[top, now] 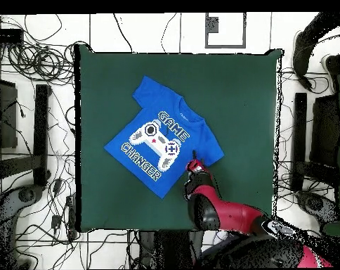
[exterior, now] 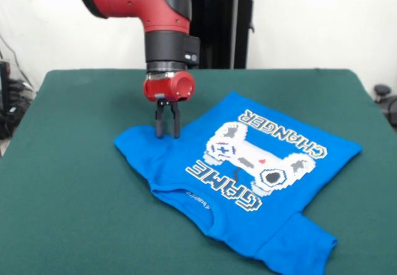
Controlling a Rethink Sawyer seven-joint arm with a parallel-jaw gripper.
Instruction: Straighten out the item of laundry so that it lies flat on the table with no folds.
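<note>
T-shirt (exterior: 248, 175) print up | front: fingers (exterior: 167, 128) on sleeve; overhead: gripper at sleeve

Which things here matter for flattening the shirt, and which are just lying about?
Part of the job:
- blue T-shirt, print side up, one sleeve folded under near the gripper
- green table
- gripper, fingers apart, down on the shirt's edge

Just lying about:
- cables on the floor around the table
- black stand behind the arm
</note>
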